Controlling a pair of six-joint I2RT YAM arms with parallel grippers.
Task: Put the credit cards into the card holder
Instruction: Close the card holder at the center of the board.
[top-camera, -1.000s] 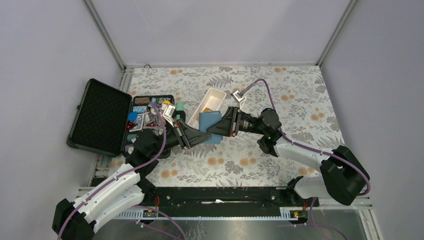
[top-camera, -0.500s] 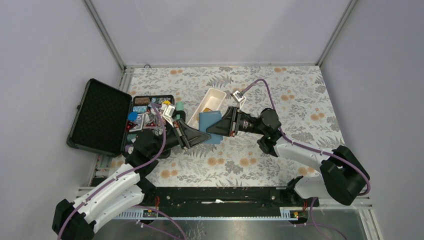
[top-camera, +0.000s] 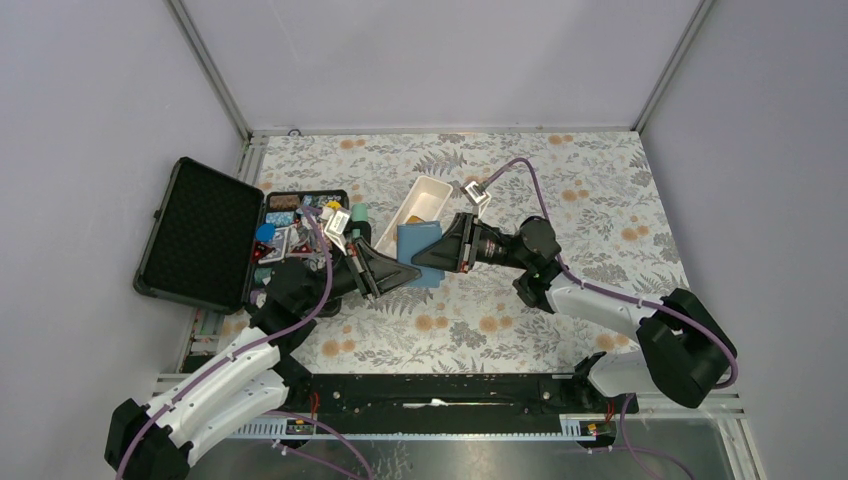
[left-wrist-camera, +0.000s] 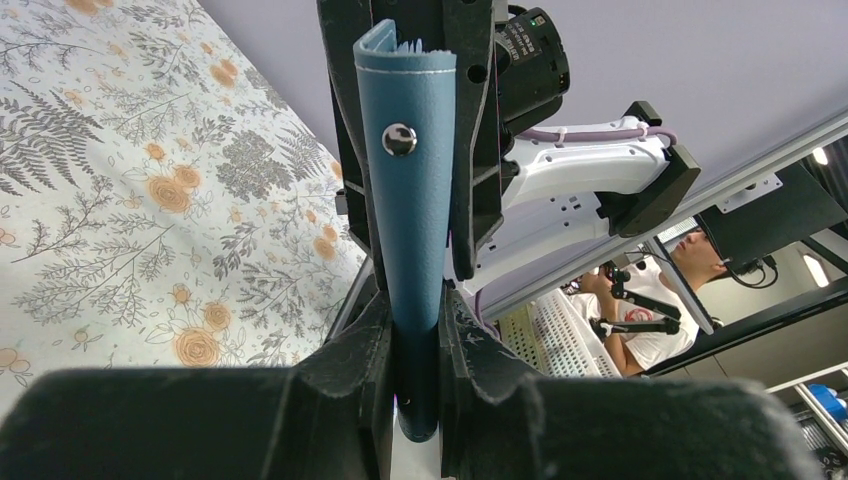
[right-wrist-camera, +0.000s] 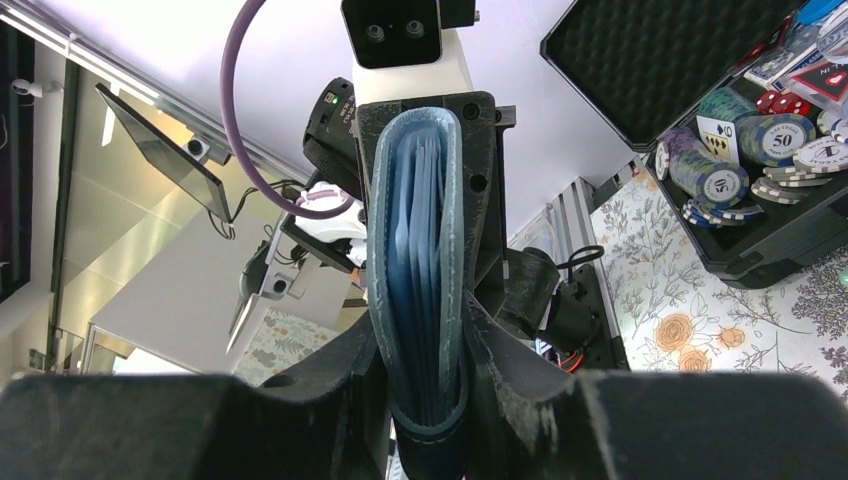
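Left wrist: L gripper (left-wrist-camera: 415, 335) clamps card holder (left-wrist-camera: 412, 200) edge.

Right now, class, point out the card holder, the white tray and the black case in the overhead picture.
card holder (top-camera: 421, 240): top view, on its blue cover.
white tray (top-camera: 433, 183): top view, on its far rim.
black case (top-camera: 200, 235): top view, on its foam-lined lid.

The bench (top-camera: 600, 200) has a floral cover of grey ferns and orange blooms. Plain pale lilac walls (top-camera: 450, 60) close the far, left and right sides, with aluminium posts (top-camera: 208, 70) at the far corners. A bright ceiling light strip (right-wrist-camera: 80, 55) runs overhead.
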